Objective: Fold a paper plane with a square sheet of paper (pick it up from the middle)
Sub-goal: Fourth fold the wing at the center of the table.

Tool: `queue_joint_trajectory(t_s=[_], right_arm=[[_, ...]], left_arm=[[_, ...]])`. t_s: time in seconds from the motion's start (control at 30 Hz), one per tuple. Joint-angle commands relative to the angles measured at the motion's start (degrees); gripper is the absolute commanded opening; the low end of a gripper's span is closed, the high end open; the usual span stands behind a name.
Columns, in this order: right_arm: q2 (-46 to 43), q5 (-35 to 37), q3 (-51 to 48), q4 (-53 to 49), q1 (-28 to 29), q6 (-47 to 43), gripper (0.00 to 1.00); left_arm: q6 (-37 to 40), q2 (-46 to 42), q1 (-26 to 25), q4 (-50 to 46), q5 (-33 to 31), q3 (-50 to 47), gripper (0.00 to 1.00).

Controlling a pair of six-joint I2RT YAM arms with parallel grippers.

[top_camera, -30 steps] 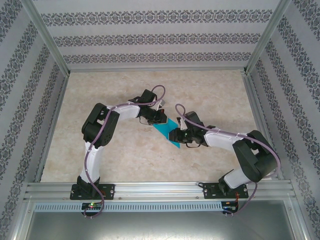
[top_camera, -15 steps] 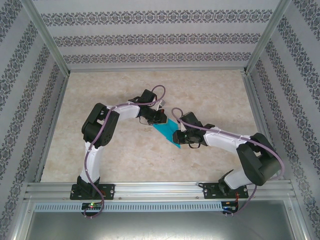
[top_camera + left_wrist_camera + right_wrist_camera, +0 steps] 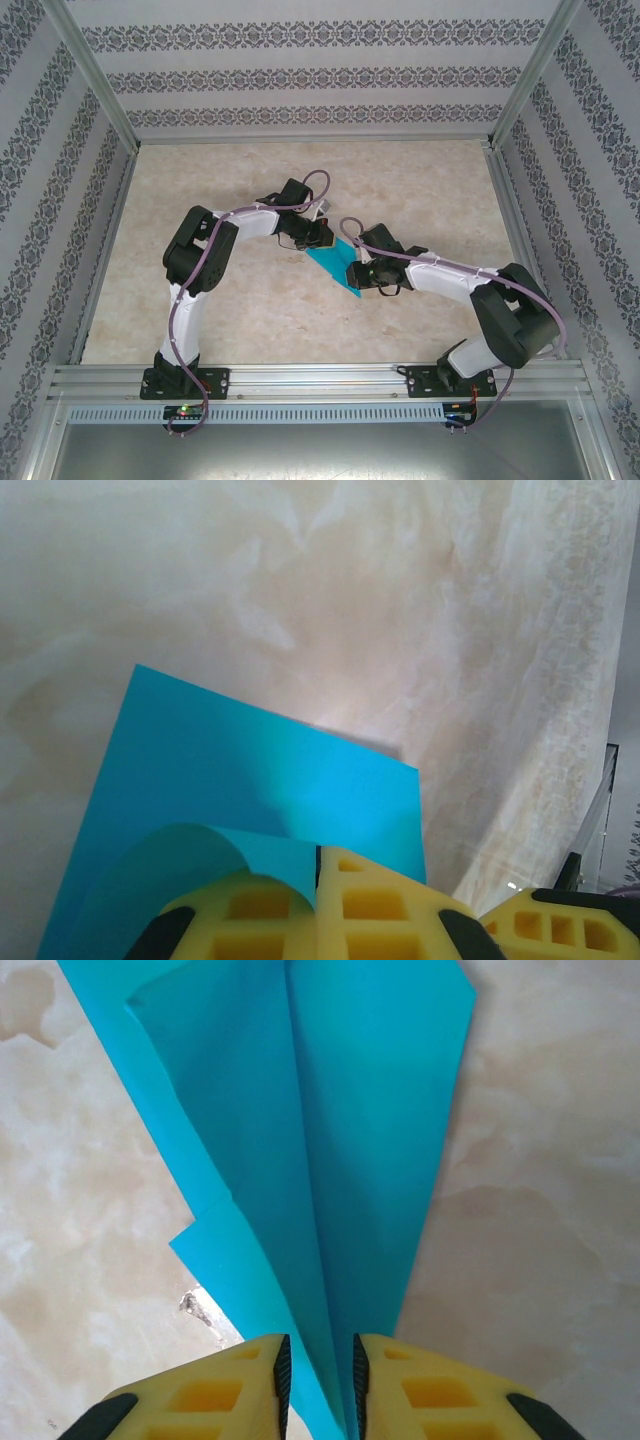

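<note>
The square sheet of paper (image 3: 335,264) is teal and partly folded, and lies mid-table between the two arms. My left gripper (image 3: 321,240) is at its far left end. In the left wrist view the yellow fingers (image 3: 390,900) are shut on a curled-up edge of the paper (image 3: 250,770), pinched at the left gripper (image 3: 318,858). My right gripper (image 3: 353,272) is at the near right end. In the right wrist view a raised centre crease of the paper (image 3: 330,1110) runs into the right gripper (image 3: 319,1348), whose jaws stand a narrow way apart on either side of it.
The marble-patterned tabletop (image 3: 420,190) is ringed by a metal frame (image 3: 300,382) and patterned walls. A small dark mark on the table (image 3: 197,1308) lies beside the paper's near corner.
The right arm has slid a little to the right along the paper, and its jaws have narrowed slightly. The left arm and its grip have not moved.
</note>
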Motion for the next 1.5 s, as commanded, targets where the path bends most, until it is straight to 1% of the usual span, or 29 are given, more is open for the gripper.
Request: queue_joint_trajectory(t_s=[0.0,0.2,0.37,0.47,0.53,0.67,0.77,0.9,0.97,1.1,1.2,1.33,1.47], right_arm=[[0.98,0.80,1.95,-1.59,0.70,-2.73,0.24],[3.59,4.01,4.01,-3.29,2.35,-4.91,0.21],[5.16,5.30,5.14,-3.78,3.46,-5.40,0.18],[6.10,7.16,5.67,-4.18,4.55,-5.76,0.14],[6.18,8.91,5.81,-4.43,5.33,-5.78,0.09],[5.44,12.15,5.71,-4.47,6.47,-5.77,0.03],[4.94,14.14,5.74,-4.69,7.02,-5.77,0.01],[4.28,15.48,5.59,-4.89,7.12,-5.60,0.00],[4.16,15.23,5.53,-4.88,7.09,-5.51,0.00],[4.07,14.01,5.20,-4.31,7.10,-5.09,0.00],[4.28,13.03,4.78,-3.08,7.05,-4.73,0.01],[4.38,11.72,4.74,-1.99,7.12,-4.22,0.01],[4.27,11.25,4.74,-1.97,7.17,-4.05,0.01]], left_arm=[[1.63,-0.51,0.71,-1.05,1.90,-0.23,0.00],[1.79,-1.06,0.72,-1.39,2.56,-0.08,0.00],[2.23,-1.16,0.71,-2.15,2.60,0.26,0.00],[2.25,-1.21,0.70,-2.52,2.57,0.46,0.00],[2.29,-1.59,0.69,-2.71,2.52,0.46,0.00],[2.41,-3.44,0.72,-3.46,1.64,0.16,0.11],[3.03,-5.79,0.72,-5.08,-0.24,-0.14,0.26],[4.66,-10.26,0.80,-7.83,-4.40,-1.97,0.36],[4.90,-13.15,0.81,-8.25,-6.21,-4.12,0.38],[3.21,-19.38,0.53,-5.84,-7.85,-11.59,0.38],[0.86,-22.11,-0.60,-2.07,-7.70,-16.79,0.33],[-2.01,-22.74,-2.72,3.99,-6.80,-21.02,0.25],[-4.55,-22.58,-4.94,9.27,-6.68,-23.10,0.21]])
